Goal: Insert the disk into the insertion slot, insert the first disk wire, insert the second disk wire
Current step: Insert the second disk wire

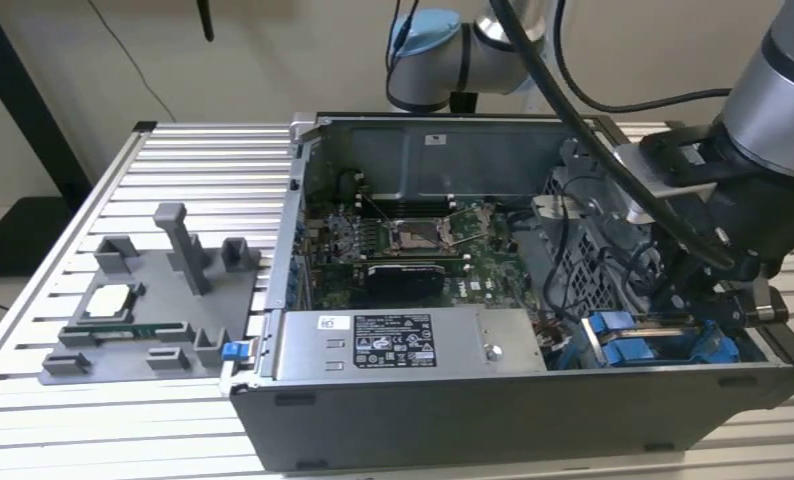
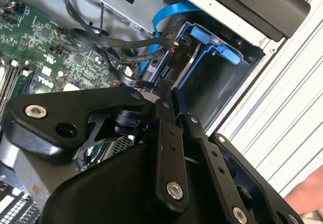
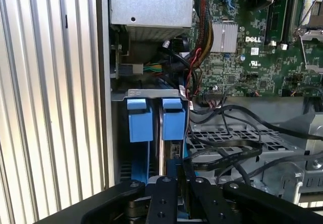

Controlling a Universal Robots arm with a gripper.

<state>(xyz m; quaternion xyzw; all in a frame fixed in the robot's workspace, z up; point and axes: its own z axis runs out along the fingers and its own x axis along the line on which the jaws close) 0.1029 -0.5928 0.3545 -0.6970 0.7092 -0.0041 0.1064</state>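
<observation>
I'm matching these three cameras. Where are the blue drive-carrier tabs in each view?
Exterior view: blue tabs in the case's corner at the exterior view's right, under the arm.
First wrist view: the tabs just beyond the pincer.
Second wrist view.
Shared landmark: motherboard.

Arm [image 1: 784, 120]: one silver-grey jointed arm with a blue-capped joint [image 1: 424, 45] at the rear, reaching down on the exterior view's right. Wrist [image 1: 717, 215]: black housing, pointed downward, with black cables running along it. End effector [image 2: 169, 100]: black, with bolted linkage bars seen in both wrist views; its two fingers [image 2: 164, 133] lie close together, tips nearly meeting. In the first wrist view the end effector [image 3: 176, 171] points forward, its fingers [image 3: 164, 196] side by side.
</observation>
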